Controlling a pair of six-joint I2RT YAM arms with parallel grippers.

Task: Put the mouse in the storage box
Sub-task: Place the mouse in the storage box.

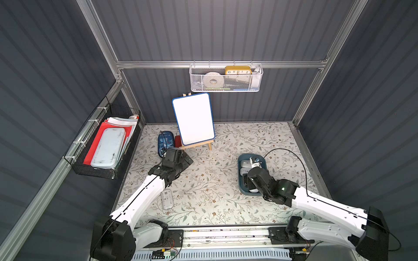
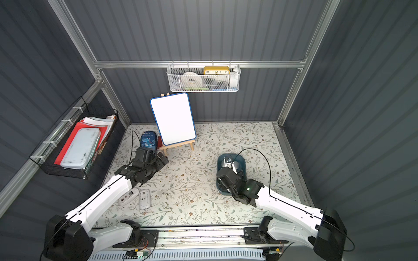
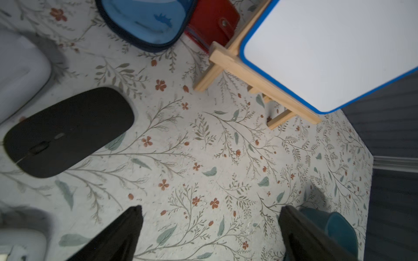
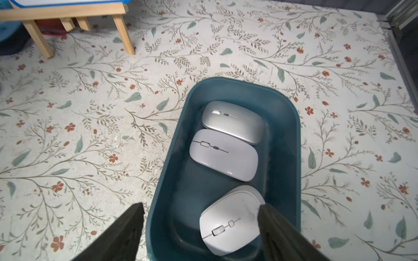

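A white mouse [image 4: 228,223] lies in the near end of the storage box [image 4: 291,140], between the wide-open jaws of the right gripper [image 4: 200,205]. Farther, a black mouse [image 3: 67,133] lies just beside the left gripper [image 3: 211,206], also wide open, so that arm is probably nearer to it.

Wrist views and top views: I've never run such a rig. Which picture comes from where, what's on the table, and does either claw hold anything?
Two white robot arms work a flowered table, each ending in a two-fingered claw. The top views look down on everything; each wrist view looks out between one claw's fingers. The right claw stands open over the teal storage box, where three mice lie. The left claw is open and empty, near a black mouse on the table. Two pale mice lie beside the left arm.
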